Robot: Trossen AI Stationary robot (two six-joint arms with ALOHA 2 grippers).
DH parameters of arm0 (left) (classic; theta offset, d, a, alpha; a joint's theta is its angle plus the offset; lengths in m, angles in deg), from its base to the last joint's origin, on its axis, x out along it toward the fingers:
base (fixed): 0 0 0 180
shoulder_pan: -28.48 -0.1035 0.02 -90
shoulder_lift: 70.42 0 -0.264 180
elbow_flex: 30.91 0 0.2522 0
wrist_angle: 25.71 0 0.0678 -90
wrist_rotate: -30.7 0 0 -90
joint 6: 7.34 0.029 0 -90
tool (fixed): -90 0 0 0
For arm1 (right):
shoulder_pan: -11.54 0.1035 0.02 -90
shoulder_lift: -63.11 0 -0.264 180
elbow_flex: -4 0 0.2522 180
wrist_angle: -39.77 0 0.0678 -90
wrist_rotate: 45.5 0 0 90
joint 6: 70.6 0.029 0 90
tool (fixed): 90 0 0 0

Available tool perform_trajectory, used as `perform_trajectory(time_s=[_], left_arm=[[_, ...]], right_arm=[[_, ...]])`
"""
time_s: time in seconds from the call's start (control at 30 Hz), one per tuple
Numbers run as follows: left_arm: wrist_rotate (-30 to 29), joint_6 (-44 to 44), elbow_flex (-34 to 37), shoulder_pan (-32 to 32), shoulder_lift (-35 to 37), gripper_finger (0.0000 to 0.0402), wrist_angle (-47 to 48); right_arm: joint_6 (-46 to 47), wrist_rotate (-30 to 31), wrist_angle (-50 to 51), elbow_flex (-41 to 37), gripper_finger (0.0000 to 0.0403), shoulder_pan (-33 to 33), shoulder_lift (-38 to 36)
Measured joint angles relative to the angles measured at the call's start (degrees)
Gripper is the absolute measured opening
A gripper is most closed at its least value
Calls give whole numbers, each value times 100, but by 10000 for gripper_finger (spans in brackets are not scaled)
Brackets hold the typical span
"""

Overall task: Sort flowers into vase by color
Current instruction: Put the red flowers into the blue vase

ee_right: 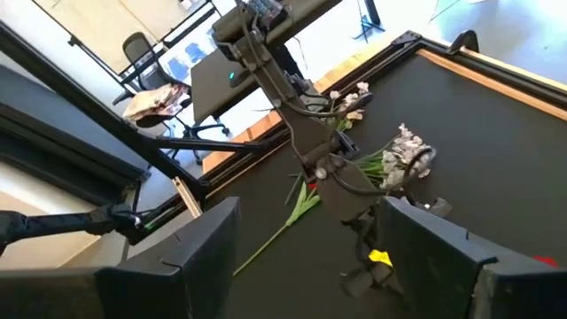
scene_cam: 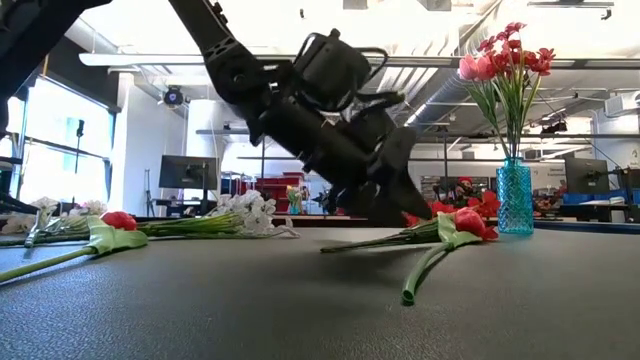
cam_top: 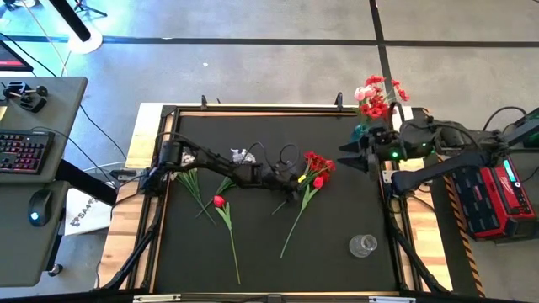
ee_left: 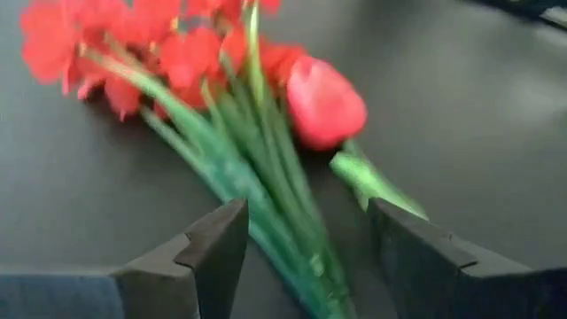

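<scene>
A bunch of red blossoms and one red bud (ee_left: 323,102) on green stems (ee_left: 266,190) lies on the black mat (cam_top: 316,168). My left gripper (ee_left: 307,213) is open and low over it, one finger on each side of the stems, touching nothing that I can see; the low view shows it tilted down beside the bunch (scene_cam: 455,222). A blue glass vase (scene_cam: 515,195) holding red and pink flowers (cam_top: 375,97) stands at the far right corner. My right gripper (cam_top: 348,156) hovers open beside it. A single red bud (cam_top: 219,201) and white sprays (cam_top: 244,156) lie to the left.
A clear glass (cam_top: 364,245) stands near the mat's near right corner. More green stems (cam_top: 189,185) lie under the left arm at the mat's left. A raised frame (cam_top: 253,109) borders the mat. Bare mat shows along the near side, between the stems and the glass.
</scene>
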Motion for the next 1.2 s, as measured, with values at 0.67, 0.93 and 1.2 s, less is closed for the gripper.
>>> perform_trajectory(time_s=[0.67,0.93,1.2], left_arm=[[-218,-104,-22,-15,-152,8,318],[-163,-708,9,-28,172,2,387],[-109,-235,2,-166,1203,0,318]], right_arm=[[391,111,-445,0,256,48,200],[428,710,-452,0,256,566,203],[1053,1457,-178,0,256,1054,221]])
